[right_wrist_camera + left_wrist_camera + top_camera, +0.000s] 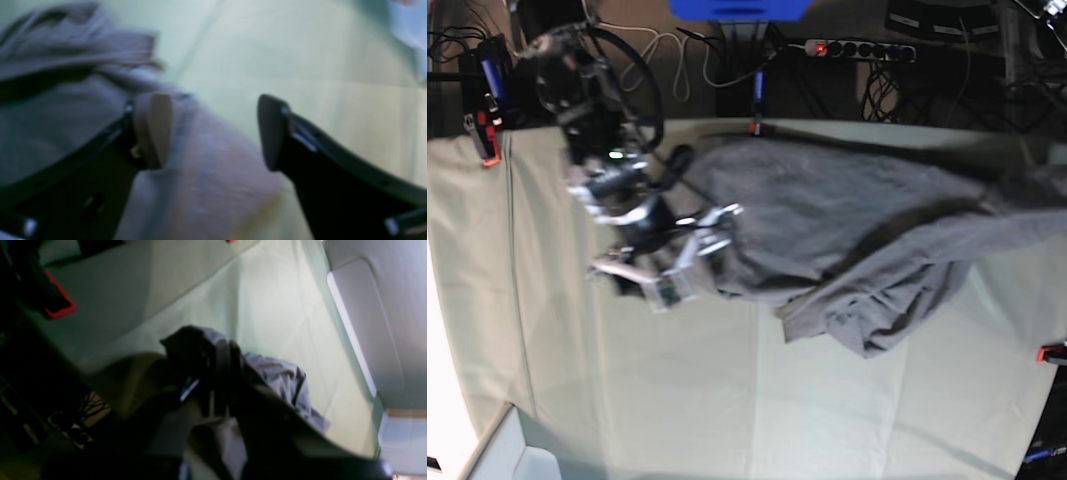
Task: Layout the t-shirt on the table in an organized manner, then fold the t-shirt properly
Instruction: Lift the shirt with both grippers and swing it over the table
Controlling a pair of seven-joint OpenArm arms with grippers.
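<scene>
- The t-shirt (847,225) is seen spread in a long, rumpled band across the far half of the bench (727,400), with a bunched fold hanging toward the near side at centre-right.
- The right tool (213,131) is seen spread wide in its wrist view, nothing gripped; grey cloth lies under and beside its left pad.
- The left tool (206,373) is pressed together, and grey fabric appears pinched in it, though blur hides the contact.
- That pinch is judged to keep one edge taut for flattening.
- Layout is judged unfinished; folding is not yet begun.
</scene>
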